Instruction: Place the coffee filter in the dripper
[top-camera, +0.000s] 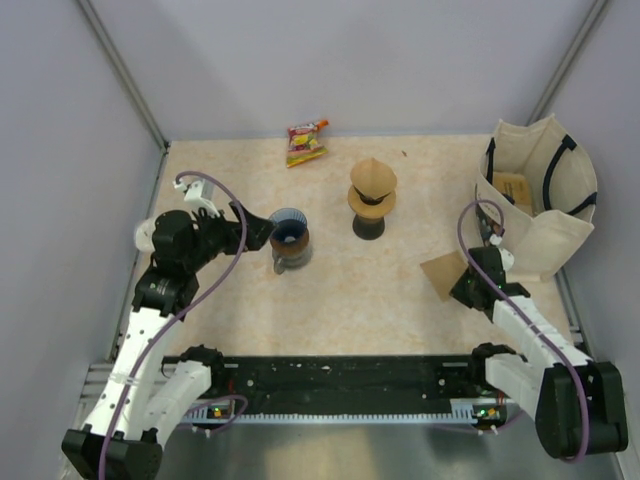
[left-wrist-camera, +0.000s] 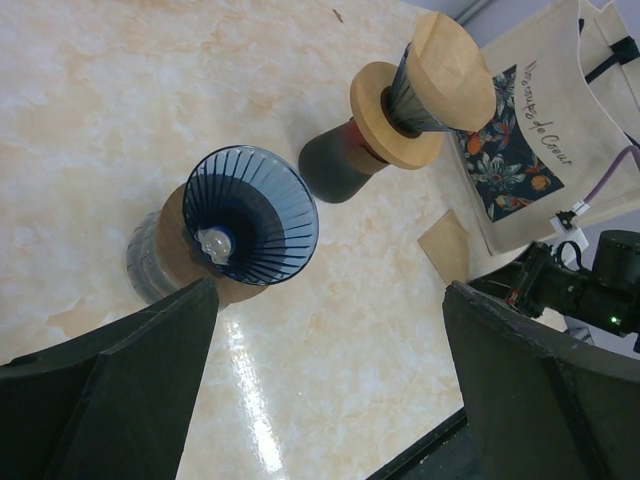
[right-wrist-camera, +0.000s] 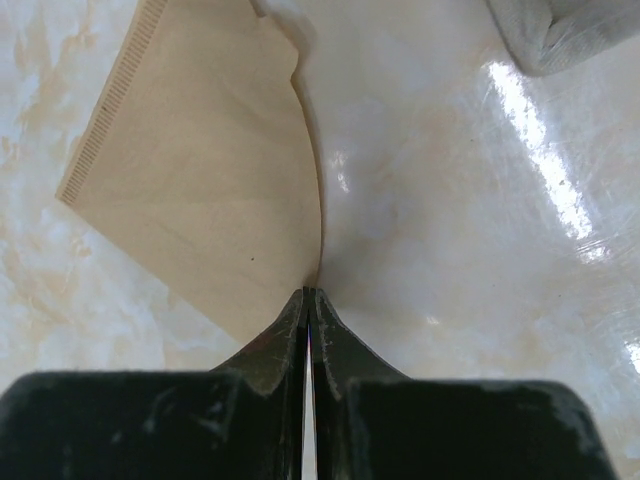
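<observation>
Pinching coffee filter (right-wrist-camera: 200, 170), right pincer (right-wrist-camera: 309, 292) closed.

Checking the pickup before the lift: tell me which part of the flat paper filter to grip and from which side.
Grip the coffee filter at its corner nearest the right arm, coming in low from that side. It lies flat on the table, so only a thin edge pinch works. The right gripper is shut on that corner.

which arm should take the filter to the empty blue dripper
Right. The right gripper is shut on an edge of the coffee filter; the left gripper is open, holding nothing, by the blue dripper.
</observation>
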